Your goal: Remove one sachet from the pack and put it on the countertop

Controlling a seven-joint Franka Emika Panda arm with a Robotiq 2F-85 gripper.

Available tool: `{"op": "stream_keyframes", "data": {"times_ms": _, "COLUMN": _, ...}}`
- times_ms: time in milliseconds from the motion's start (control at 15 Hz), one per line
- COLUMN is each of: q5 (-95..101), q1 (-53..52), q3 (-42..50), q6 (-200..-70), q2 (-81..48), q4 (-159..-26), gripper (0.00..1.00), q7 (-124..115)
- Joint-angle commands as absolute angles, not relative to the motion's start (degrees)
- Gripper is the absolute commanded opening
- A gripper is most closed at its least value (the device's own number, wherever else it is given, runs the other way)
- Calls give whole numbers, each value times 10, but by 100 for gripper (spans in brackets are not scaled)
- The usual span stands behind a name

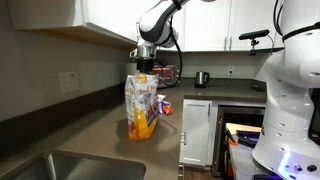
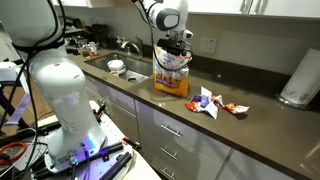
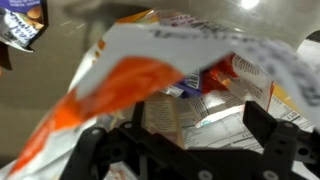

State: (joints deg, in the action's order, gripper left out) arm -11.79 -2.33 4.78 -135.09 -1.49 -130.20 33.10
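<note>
Plastic pack (image 1: 142,103), white front w/ orange-yellow bottom, stands upright on the countertop (image 1: 95,135), mouth up and open. Your gripper (image 1: 147,60) hangs straight above it, tips at or just inside the mouth in both exterior views. The wrist view looks down into the bag: fingers (image 3: 268,130) are spread wide w/ nothing clamped between them, so the pincer is open. Sachets (image 3: 185,112) sit jumbled below, blurred; can't tell which is topmost.

Step in hand, I'd say: reaching in for the pick, grasp not yet made. Next move prob needs a slow descent centred on one sachet edge, then a close on that one only. The film looks floppy, so you could pinch the bag wall too, or the whole pack could lift w/ the sachet.

A few loose packets (image 2: 210,100) lie on the countertop just beside the pack; bare top near them would do for set-down. Sink (image 2: 130,73) is well apart on one side, paper-towel roll (image 2: 300,78) on the other.
</note>
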Motion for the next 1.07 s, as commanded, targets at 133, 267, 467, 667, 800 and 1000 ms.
{"op": "stream_keyframes", "data": {"times_ms": 133, "q5": -135, "q1": -4, "q3": 22, "q6": -1374, "q2": -50, "q4": -1295, "gripper": 100, "q7": 340}}
{"op": "stream_keyframes", "data": {"times_ms": 267, "q5": -135, "q1": 0, "q3": 17, "q6": -1376, "q2": -67, "q4": -1299, "gripper": 100, "q7": 341}}
{"op": "stream_keyframes", "data": {"times_ms": 467, "q5": -134, "q1": 7, "q3": 9, "q6": -1379, "q2": -103, "q4": -1302, "gripper": 100, "q7": 341}}
{"op": "stream_keyframes", "data": {"times_ms": 667, "q5": -143, "q1": 17, "q3": -6, "q6": -1411, "q2": -149, "q4": -1307, "gripper": 100, "q7": 346}}
{"op": "stream_keyframes", "data": {"times_ms": 800, "q5": -152, "q1": 27, "q3": -24, "q6": -1453, "q2": -183, "q4": -1310, "gripper": 100, "q7": 354}}
{"op": "stream_keyframes", "data": {"times_ms": 1000, "q5": -163, "q1": 46, "q3": -55, "q6": -1495, "q2": -232, "q4": -1307, "gripper": 100, "q7": 355}}
